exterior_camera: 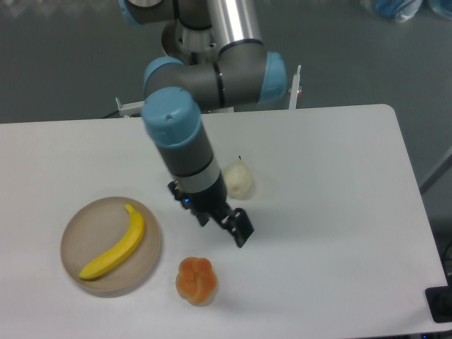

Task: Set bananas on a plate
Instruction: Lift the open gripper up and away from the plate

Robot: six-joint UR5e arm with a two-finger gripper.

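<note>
The yellow banana lies free on the round beige plate at the table's front left, curving from the plate's upper right to its lower left. My gripper hangs over bare table to the right of the plate, well apart from the banana. Its black fingers stand open with nothing between them.
An orange pumpkin-like thing sits near the front edge, just below and left of the gripper. A pale pear stands right behind the wrist, partly covered by the arm.
</note>
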